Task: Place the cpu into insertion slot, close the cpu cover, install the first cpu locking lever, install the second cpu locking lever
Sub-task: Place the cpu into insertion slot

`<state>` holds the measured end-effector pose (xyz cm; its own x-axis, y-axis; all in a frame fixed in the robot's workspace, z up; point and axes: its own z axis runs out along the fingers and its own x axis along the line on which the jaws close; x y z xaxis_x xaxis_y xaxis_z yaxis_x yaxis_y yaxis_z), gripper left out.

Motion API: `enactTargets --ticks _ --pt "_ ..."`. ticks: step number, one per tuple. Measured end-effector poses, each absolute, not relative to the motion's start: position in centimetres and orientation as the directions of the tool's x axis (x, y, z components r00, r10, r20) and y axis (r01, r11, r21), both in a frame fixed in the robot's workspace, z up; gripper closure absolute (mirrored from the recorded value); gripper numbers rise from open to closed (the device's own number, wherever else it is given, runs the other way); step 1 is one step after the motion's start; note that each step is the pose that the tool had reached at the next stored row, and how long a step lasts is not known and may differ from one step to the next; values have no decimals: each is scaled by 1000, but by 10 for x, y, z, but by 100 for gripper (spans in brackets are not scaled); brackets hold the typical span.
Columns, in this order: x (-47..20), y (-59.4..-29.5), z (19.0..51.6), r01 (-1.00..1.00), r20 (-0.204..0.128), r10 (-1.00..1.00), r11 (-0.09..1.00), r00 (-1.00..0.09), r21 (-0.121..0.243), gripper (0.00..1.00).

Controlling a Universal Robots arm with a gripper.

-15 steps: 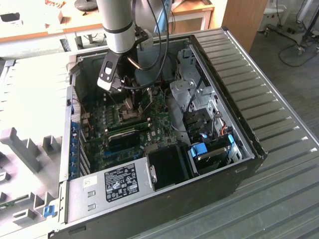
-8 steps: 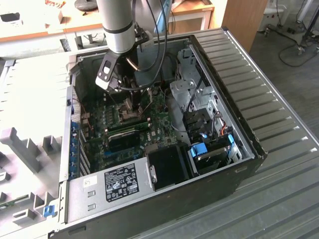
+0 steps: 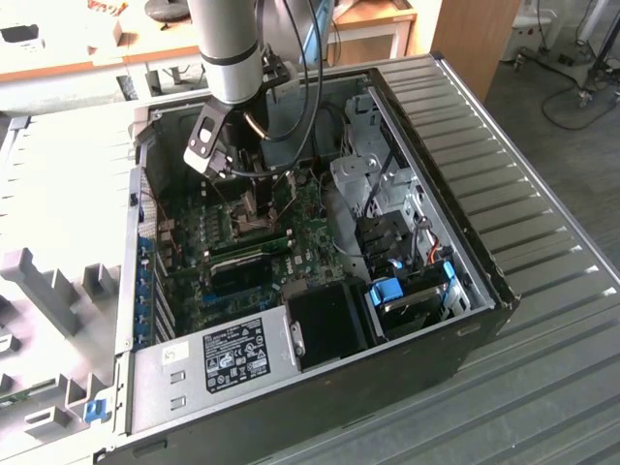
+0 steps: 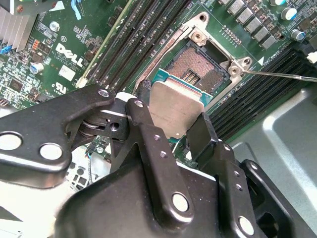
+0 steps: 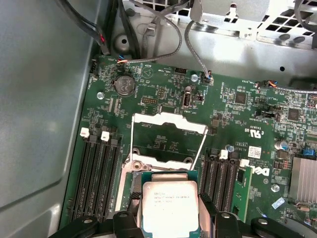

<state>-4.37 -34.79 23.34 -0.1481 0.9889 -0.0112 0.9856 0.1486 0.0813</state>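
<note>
over insertion slot [image 4: 195, 69] rim, cpu [image 4: 176, 104] btwn pincer [image 4: 172, 113] tips, cpu cover [image 5: 168, 120] open

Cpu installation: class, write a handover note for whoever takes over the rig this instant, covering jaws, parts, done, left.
The gripper has its jaws shut on the cpu.
The cpu hangs at the edge of the insertion slot, unseated; the pin field is bare.
The cpu cover is open, swung back.
One locking lever stands free.
Done: cpu gripped and at the slot.
Left: seating, cover, both levers.

cpu [image 4: 174, 101] in gripper [image 4: 172, 113], partly over insertion slot [image 4: 198, 63]
</note>
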Motion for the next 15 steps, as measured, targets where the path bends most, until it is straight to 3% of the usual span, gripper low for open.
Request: enactTargets --ticks 9,15 --pt "-44 -348 233 986 -11 990 144 -143 81 46" --pt "-44 -348 232 996 -11 999 45 -44 81 46"
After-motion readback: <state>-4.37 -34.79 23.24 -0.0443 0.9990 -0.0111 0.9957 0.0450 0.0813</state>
